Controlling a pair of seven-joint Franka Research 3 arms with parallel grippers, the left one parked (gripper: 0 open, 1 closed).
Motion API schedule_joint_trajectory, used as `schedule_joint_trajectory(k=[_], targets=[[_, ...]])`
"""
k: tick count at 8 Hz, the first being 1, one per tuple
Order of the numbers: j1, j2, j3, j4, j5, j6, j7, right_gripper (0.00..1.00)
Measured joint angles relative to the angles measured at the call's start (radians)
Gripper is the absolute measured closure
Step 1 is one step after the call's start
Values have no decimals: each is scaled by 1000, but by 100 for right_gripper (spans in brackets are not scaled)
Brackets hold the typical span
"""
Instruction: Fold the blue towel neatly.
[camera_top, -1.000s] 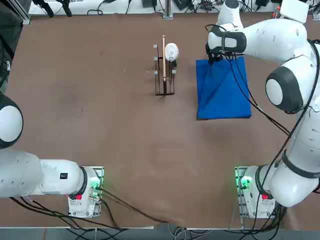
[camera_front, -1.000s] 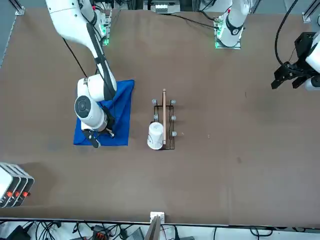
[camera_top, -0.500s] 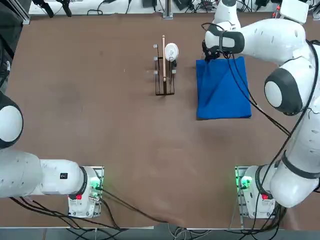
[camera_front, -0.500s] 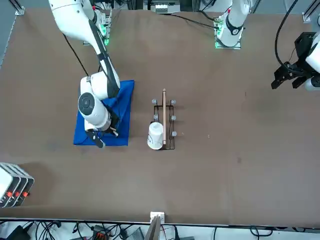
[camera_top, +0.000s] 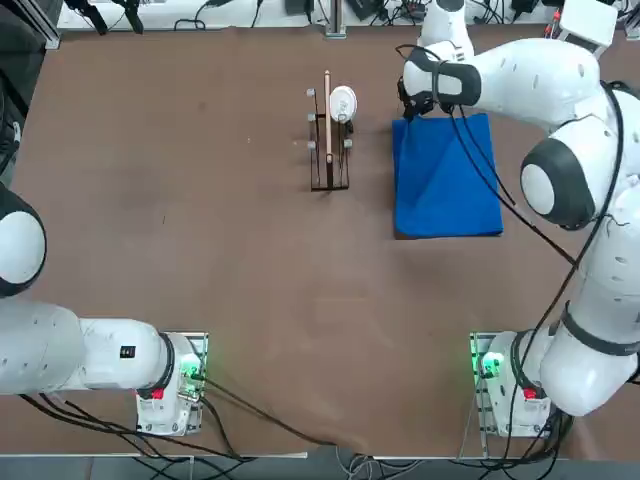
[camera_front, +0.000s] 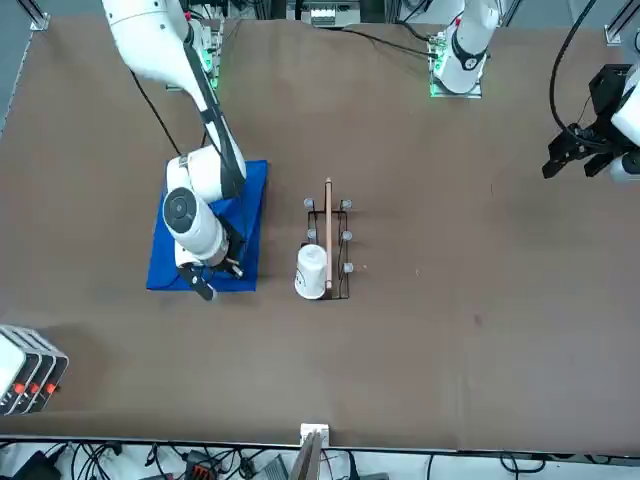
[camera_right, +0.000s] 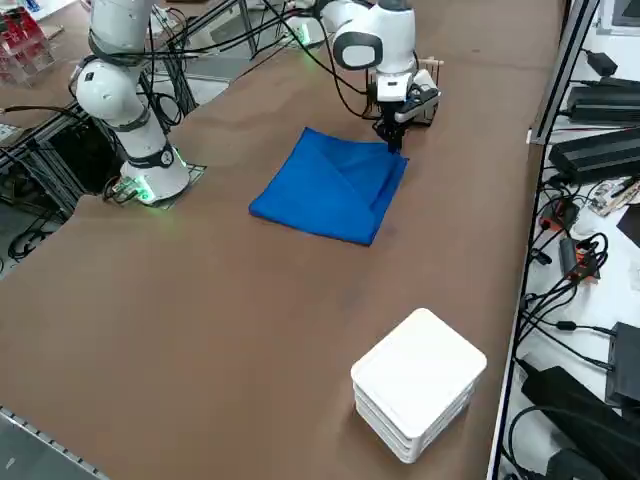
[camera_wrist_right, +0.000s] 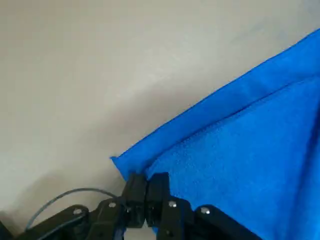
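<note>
The blue towel (camera_top: 446, 180) lies on the brown table, doubled over with a diagonal crease across its top layer (camera_right: 335, 185). My right gripper (camera_top: 406, 112) is low over the towel's far corner, the one nearest the rack. In the wrist view its fingers (camera_wrist_right: 159, 183) are pressed together, shut on the corner of the towel's upper layer (camera_wrist_right: 235, 150), which lies over a lower layer. From the front, the gripper (camera_front: 205, 285) sits at the towel's (camera_front: 247, 215) near edge. The rest of the cloth rests flat.
A thin wire rack (camera_top: 328, 135) with a white cup (camera_top: 342, 102) stands just left of the towel, close to my gripper. A white stacked box (camera_right: 418, 385) sits near the table's right edge. Cables run off the table's far side.
My right gripper has carried the towel's corner further away from the robot's base and toward the rack. The top layer now lies flatter, nearly matching the layer beneath.
</note>
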Motion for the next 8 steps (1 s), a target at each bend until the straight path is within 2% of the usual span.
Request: schedule_joint_trajectory(k=[3, 8], targets=[[20, 34, 0, 37, 0, 3, 0, 97], [35, 36, 0, 42, 0, 3, -14, 97]])
